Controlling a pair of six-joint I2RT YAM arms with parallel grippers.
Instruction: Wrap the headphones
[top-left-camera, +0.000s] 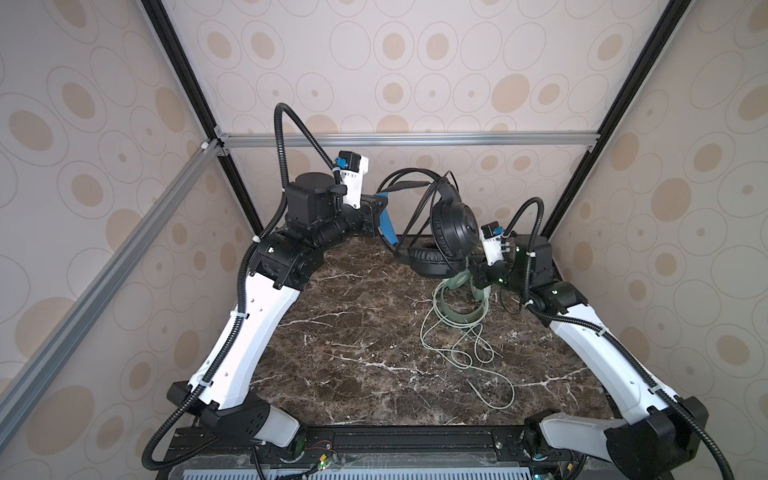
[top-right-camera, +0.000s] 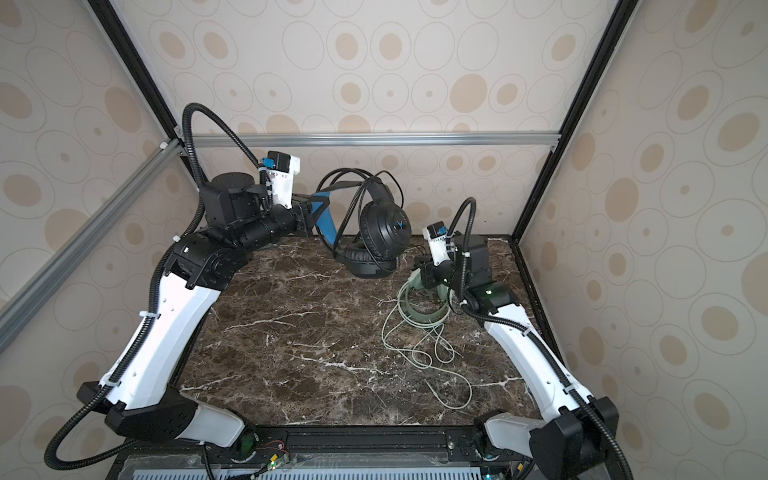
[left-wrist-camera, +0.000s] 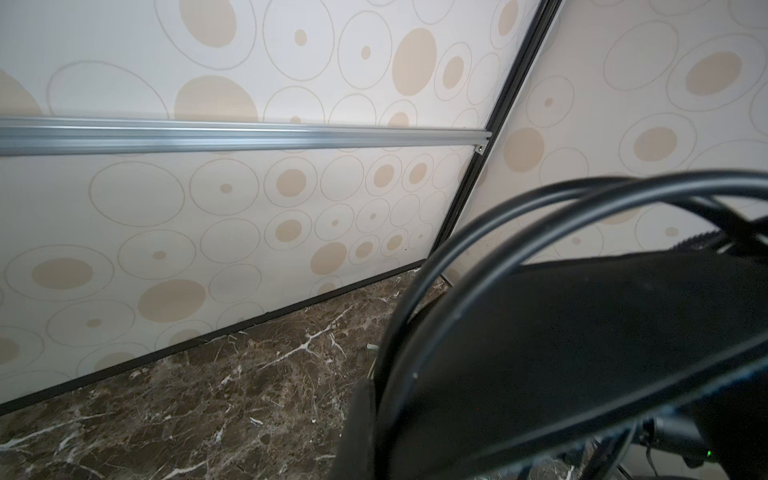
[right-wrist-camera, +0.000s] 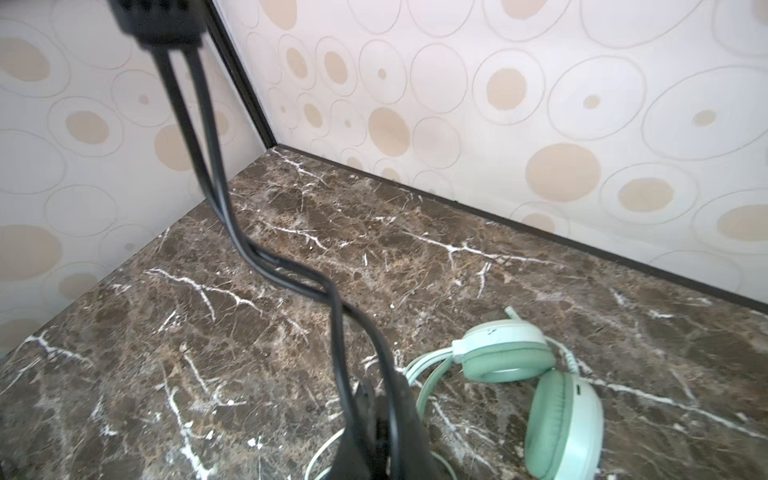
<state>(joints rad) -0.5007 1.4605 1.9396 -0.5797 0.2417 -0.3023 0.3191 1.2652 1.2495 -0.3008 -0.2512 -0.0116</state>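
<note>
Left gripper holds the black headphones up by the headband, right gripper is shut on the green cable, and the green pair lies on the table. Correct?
No: the right gripper is shut on the black cable, not the green cable, as the right wrist view shows. The rest holds.

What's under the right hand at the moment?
The green headphones lie on the table below the right hand, which pinches the black headphones' cable. From above, the hand covers part of them.

No legible text — just a blue V-shaped emblem (top-right-camera: 400, 225) on the black headphones (top-right-camera: 380, 237)
</note>
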